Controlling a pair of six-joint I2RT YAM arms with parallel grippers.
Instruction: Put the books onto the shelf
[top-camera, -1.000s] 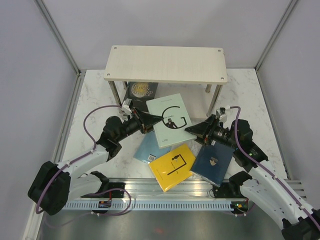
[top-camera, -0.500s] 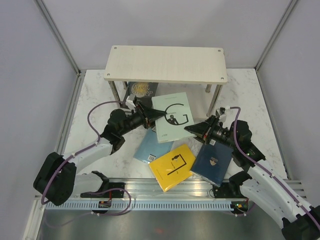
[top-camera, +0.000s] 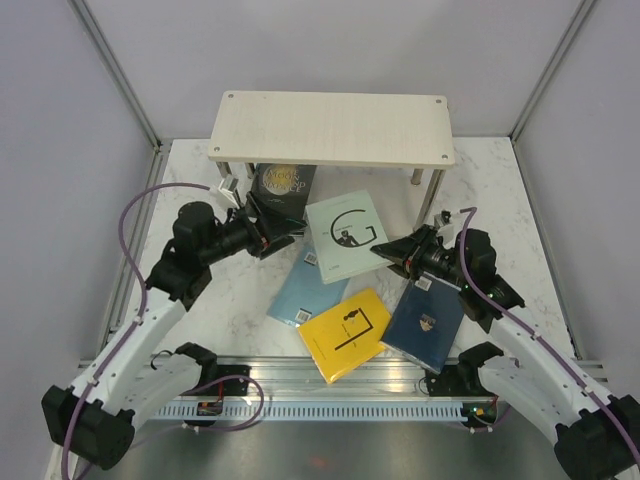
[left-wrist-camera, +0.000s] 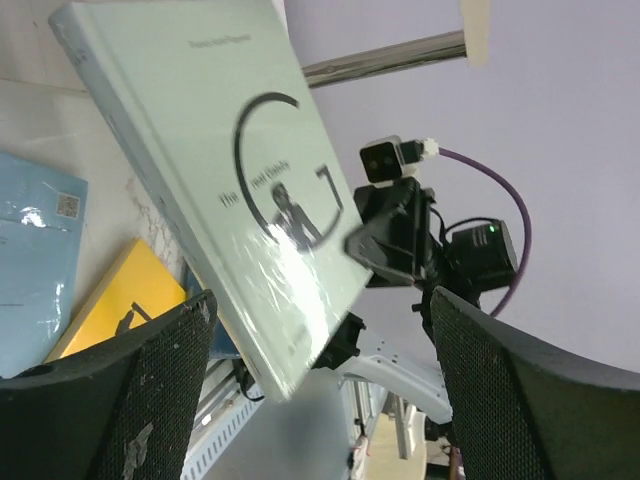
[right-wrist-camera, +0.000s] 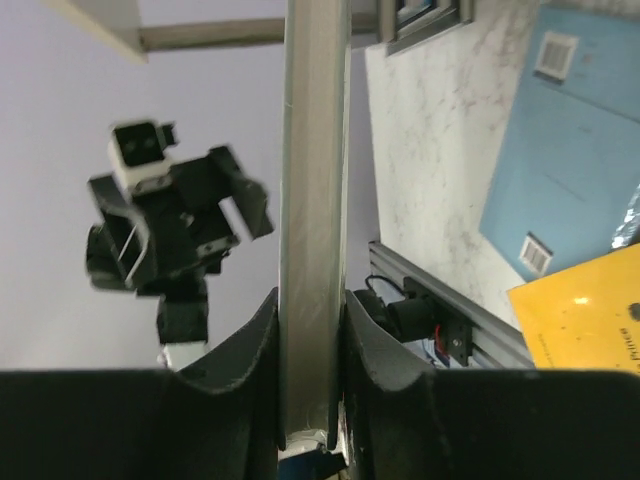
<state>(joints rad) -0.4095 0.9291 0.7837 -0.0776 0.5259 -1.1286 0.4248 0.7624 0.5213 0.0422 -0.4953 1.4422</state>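
The right fingers (right-wrist-camera: 245, 385) are pinching the white book (top-camera: 347, 232), holding it up over the tabletop (top-camera: 200, 190). The left fingers (left-wrist-camera: 150, 400) are gaping wide, holding nothing. One dark book (top-camera: 283, 182) is sitting under the shelf (top-camera: 330, 128) top at 12 o'clock. The blue book (top-camera: 305, 295), yellow book (top-camera: 345, 332) and navy book (top-camera: 428, 322) are waiting at 6 o'clock.

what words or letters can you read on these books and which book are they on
"G": large letter on the pale mint-green paperback; its smaller print is blurred.
Gold title on the black paperback under the pale wooden shelf: "The Moon and Sixpence".
Print on the yellow paperback, navy paperback and light blue paperback: too small to read.
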